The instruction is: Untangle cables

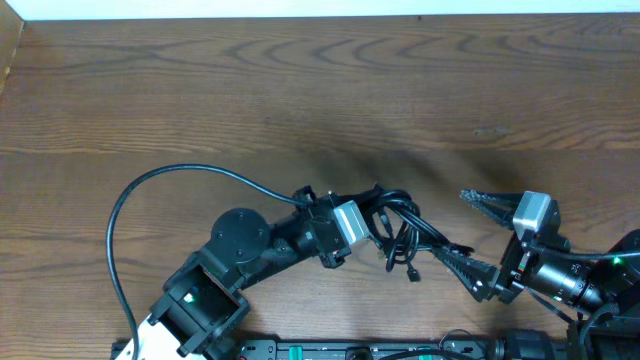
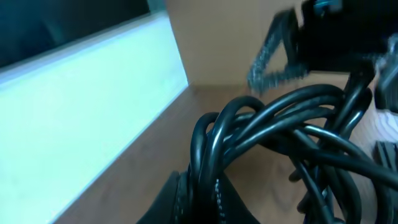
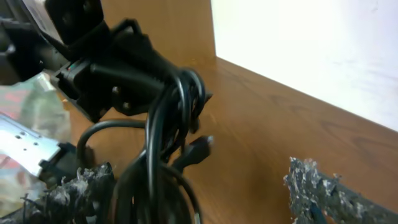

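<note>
Several thin black cables (image 1: 405, 222) bunched in the air above the table, clamped in the closed left gripper (image 1: 380, 230); right gripper (image 1: 452, 226) spread wide beside them, empty. Likely light, limp, snag-prone: best taken near the dangling plug (image 3: 199, 147)

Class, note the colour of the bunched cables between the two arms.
Black; the cables show best in the left wrist view.
</note>
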Motion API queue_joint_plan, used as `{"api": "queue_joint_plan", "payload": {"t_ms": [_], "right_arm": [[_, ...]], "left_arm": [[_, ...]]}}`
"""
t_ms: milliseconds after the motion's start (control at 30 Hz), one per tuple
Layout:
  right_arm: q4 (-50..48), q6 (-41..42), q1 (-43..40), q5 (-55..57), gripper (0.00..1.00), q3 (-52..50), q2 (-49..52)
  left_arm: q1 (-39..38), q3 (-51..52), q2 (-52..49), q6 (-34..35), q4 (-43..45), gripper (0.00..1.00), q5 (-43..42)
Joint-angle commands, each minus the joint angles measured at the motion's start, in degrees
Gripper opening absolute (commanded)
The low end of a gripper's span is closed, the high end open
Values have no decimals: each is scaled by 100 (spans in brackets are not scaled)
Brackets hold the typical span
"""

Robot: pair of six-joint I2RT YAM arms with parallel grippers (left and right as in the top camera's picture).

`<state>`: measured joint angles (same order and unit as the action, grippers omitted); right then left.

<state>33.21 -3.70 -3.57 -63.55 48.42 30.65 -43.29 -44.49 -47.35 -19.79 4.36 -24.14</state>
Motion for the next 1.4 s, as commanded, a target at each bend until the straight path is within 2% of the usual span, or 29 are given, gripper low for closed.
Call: {"api": "queue_joint_plan", "payload": {"t_ms": [0, 133, 233, 333, 400, 467, 567, 600, 733, 900, 967, 1000, 1033, 1067, 1100, 1200, 1300, 1333, 1367], "right_arm": [[2, 367, -7, -214, 83, 103, -31], [111, 382, -7, -229, 78, 101, -31], [334, 382, -7, 144, 68, 98, -31], [481, 332, -7, 487, 51, 98, -28], [498, 271, -9, 520, 30, 98, -28], [498, 275, -9, 564, 14, 98, -28], [522, 275, -9, 763, 2, 98, -28], [551, 275, -9, 907, 1, 98, -28], [656, 275, -9, 1504, 1, 98, -28], [605, 85, -9, 1648, 1, 98, -28], [577, -203, -9, 1648, 1, 98, -28], [533, -317, -9, 1644, 1, 98, -28], [468, -328, -9, 1646, 1, 98, -28], [376, -326, -9, 1637, 1, 98, -28], [271, -328, -9, 1580, 1, 98, -28], [-199, -326, -9, 1156, 1, 98, -28], [-680, -321, -9, 575, 1, 98, -28], [-804, -317, -9, 450, 1, 98, -28], [-887, -271, -9, 420, 1, 98, -28]], "left_arm": [[-46, -37, -92, -116, 302, 8, -138], [-269, -37, -271, -116, 660, 8, -140], [-525, -37, -361, -118, 931, 8, -138], [-730, -37, -382, -118, 1091, 11, -138], [-791, -37, -378, -118, 1123, 15, -136], [-796, -37, -376, -114, 1117, 16, -114], [-796, -37, -367, -111, 1117, 17, 103], [-796, -37, -348, -79, 1115, 22, 256], [-796, -37, -208, 199, 1071, 24, 734], [-793, -37, 61, 232, 758, 25, 743], [-796, -37, 149, 581, 560, 35, 1058], [-796, -37, 184, 881, 424, 45, 1303], [-793, -37, 208, 1108, 308, 63, 1488], [-793, -37, 225, 1300, 201, 77, 1626], [-793, -37, 232, 1486, 120, 82, 1718], [-789, -37, 212, 2173, 37, 86, 1759], [-789, -37, 205, 3373, 61, 88, 1762], [-791, -37, 208, 3788, 66, 98, 1759], [-791, -37, 210, 4177, 81, 98, 1755]]}}
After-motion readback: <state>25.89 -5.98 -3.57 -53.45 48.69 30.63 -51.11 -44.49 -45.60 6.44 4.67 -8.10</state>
